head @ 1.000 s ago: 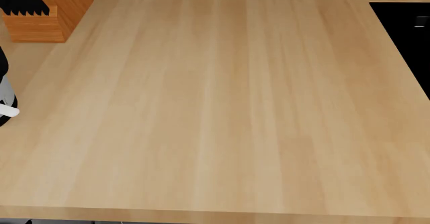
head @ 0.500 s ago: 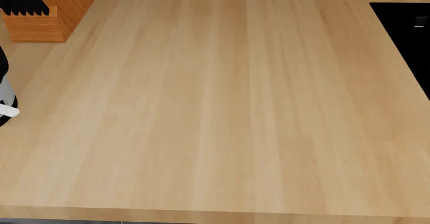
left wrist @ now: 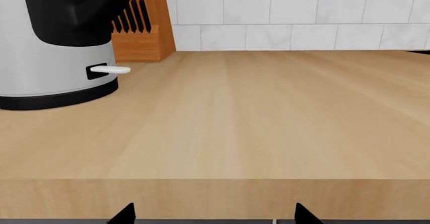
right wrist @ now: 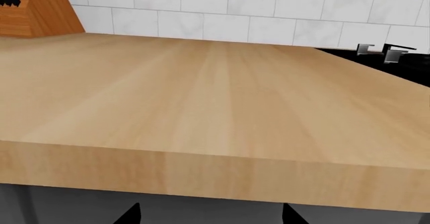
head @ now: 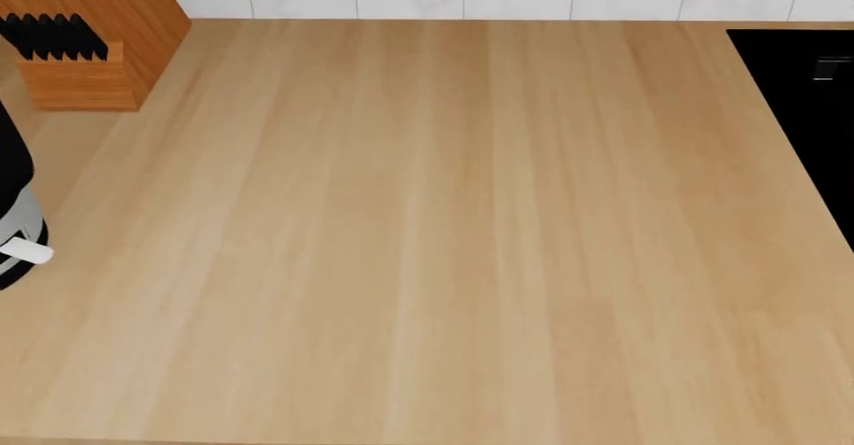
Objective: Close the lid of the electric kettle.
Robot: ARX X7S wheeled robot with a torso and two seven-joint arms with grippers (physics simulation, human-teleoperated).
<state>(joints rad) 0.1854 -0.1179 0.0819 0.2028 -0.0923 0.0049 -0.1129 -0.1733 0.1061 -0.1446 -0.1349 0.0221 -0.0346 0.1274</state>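
White tiles [left wrist: 295,15] backed a pale wooden counter [head: 441,225] that filled most of what we saw from the head. At its far left corner stood a knife block [head: 83,37], and just nearer us than that, cut off by the head view's left edge, was the kettle [head: 14,220]. Our left wrist camera showed more of it: a silver body [left wrist: 40,65] on a black base, a thick black handle [left wrist: 74,10] above, and a small white lever [left wrist: 111,69] jutting out low on its side. The knife block [left wrist: 142,30] sat close behind it. We could not see the kettle's top, so we could not tell how the lid stood.

Both grippers hung below the counter's front edge. Of the left gripper [left wrist: 211,215] we saw only two dark fingertips [left wrist: 123,215], set wide apart with nothing between them. The right gripper [right wrist: 209,215] looked the same, its tips [right wrist: 129,215] spread and empty. A black hob [head: 805,105] lay at the counter's right.
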